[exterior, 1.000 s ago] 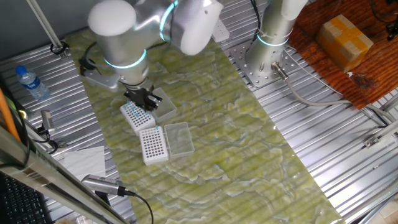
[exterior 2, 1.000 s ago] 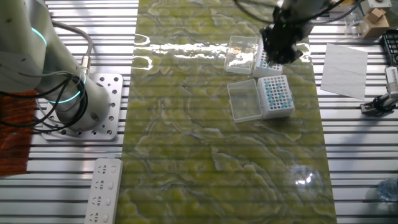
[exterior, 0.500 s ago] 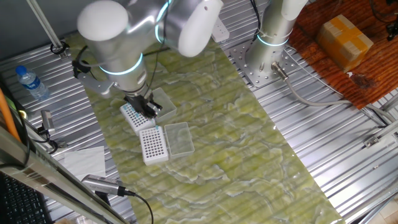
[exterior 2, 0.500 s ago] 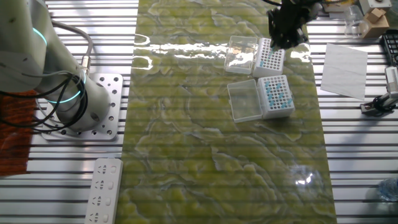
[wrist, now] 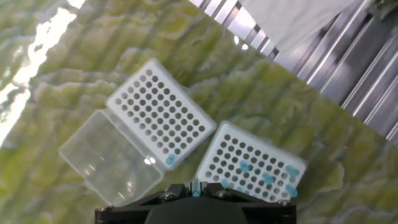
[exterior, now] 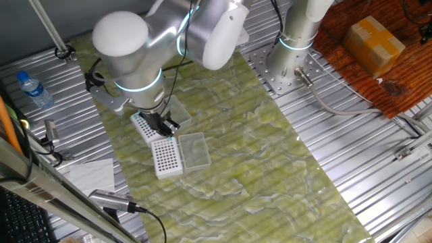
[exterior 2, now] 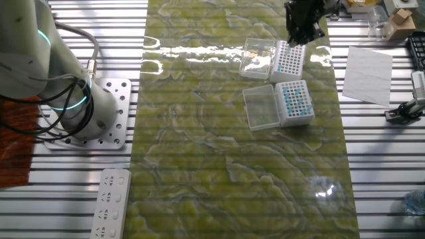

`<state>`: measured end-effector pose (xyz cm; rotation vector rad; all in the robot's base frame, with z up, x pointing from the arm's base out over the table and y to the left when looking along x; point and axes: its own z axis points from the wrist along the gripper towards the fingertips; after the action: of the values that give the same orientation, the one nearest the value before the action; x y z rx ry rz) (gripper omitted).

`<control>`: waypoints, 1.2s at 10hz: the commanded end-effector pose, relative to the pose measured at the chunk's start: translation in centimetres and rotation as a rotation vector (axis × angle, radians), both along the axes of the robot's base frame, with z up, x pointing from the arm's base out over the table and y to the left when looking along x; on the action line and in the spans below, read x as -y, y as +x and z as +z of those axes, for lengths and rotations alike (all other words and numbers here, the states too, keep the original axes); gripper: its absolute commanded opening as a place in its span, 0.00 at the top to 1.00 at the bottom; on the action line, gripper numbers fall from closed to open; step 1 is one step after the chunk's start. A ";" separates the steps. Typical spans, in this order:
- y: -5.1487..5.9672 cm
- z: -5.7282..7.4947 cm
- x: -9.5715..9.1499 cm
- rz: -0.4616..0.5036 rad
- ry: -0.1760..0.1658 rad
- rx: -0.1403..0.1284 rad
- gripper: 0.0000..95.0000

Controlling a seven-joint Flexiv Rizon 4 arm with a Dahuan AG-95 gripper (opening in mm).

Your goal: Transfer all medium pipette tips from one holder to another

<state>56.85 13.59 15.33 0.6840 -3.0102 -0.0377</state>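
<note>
You had the hand [wrist: 196, 189] clenched on one of the medium pipette tips [wrist: 265, 177], a sliver of light blue showing between the fingertips at the bottom edge of the hand view. It hung above the counter [exterior 2: 199, 133], over the seam between the two holders. The mostly empty holder [wrist: 160, 118] lay to the left with its clear lid [wrist: 109, 155] folded open, a single blue tip sitting in its near corner. The other holder [wrist: 252, 165], to the right, carried the remaining few blue tips. To do this well, you needed to centre the held tip over a dark hole next to that lone corner tip, keep it upright, come straight down, and let go only once it seated.
</note>
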 end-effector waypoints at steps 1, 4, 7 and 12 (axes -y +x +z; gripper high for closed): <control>-0.1 -0.1 0.1 0.005 0.002 0.002 1.00; -0.1 -0.9 0.0 0.003 -0.001 0.002 1.00; -0.1 -1.3 -0.1 0.004 -0.002 0.006 1.00; -0.3 -2.0 0.0 0.008 -0.004 0.012 1.00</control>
<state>56.55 13.65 13.21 0.6975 -3.0192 -0.0283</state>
